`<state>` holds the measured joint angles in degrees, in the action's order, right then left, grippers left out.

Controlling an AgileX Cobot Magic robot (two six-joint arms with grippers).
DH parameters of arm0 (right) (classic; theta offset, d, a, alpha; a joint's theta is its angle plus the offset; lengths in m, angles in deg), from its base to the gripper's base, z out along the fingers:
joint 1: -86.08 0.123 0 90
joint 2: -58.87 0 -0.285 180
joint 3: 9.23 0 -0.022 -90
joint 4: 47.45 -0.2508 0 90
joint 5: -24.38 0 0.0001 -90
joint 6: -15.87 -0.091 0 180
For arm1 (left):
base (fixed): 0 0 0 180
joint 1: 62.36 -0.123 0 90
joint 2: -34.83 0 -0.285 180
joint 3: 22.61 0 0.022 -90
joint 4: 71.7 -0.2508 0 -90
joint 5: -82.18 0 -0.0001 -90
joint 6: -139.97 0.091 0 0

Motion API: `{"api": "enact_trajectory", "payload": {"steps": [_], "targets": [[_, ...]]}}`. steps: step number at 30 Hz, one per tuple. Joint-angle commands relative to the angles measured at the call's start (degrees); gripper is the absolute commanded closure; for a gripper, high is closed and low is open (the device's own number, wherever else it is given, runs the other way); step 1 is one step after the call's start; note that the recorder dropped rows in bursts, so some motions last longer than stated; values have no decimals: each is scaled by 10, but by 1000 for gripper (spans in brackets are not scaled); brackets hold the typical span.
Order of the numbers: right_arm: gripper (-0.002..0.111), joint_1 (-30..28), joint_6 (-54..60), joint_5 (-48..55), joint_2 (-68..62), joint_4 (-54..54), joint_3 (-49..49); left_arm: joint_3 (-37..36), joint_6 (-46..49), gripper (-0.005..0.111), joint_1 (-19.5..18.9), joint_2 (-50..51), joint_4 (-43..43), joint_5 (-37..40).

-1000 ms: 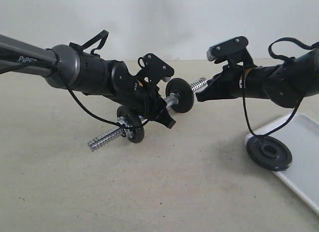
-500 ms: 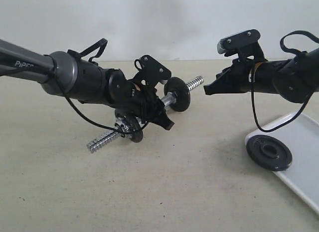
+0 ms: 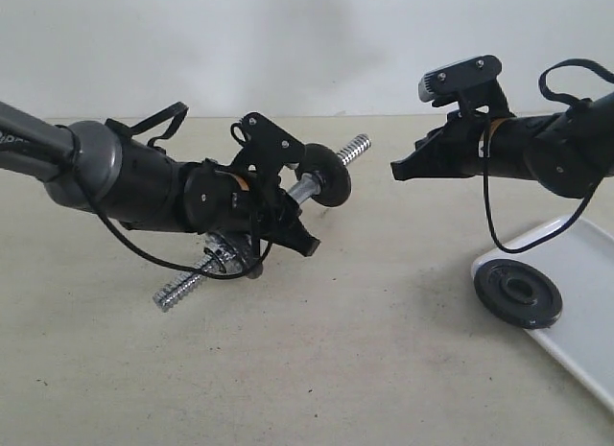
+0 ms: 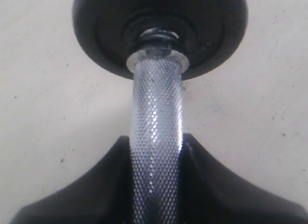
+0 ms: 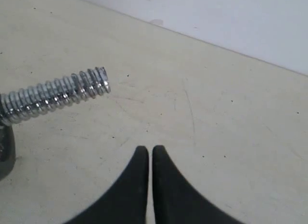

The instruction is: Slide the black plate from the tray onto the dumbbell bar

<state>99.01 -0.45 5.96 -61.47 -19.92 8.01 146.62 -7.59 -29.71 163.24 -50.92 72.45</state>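
Exterior view: low, facing across the desk (image 3: 336,369) to the white wall (image 3: 288,43) at its far edge. Left wrist view: over the left end effector (image 4: 156,142), very close on the dumbbell bar (image 4: 156,113). Right wrist view: over the right end effector (image 5: 149,149), sharing the bar's threaded end.

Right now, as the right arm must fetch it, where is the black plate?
In the exterior view the black plate lies at lower right, on the left corner of the white tray, below the right gripper, apart from the dumbbell bar.
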Motion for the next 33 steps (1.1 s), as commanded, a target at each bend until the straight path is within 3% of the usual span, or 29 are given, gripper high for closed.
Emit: {"api": "enact_trajectory", "payload": {"steps": [1, 18, 23, 33], "targets": [[107, -4, -3, -7, 7, 0, -1, -29, -20, 102, 0, -142, 8, -110], [107, -4, -7, 7, 55, 2, 0, -113, -48, 102, 1, -219, 5, -178], [107, -4, -12, -15, 85, 8, 47, -174, -137, 102, 1, -264, -72, -214], [107, -4, -12, -26, 139, 14, 114, -245, -167, 102, 1, -296, -96, -268]]}}
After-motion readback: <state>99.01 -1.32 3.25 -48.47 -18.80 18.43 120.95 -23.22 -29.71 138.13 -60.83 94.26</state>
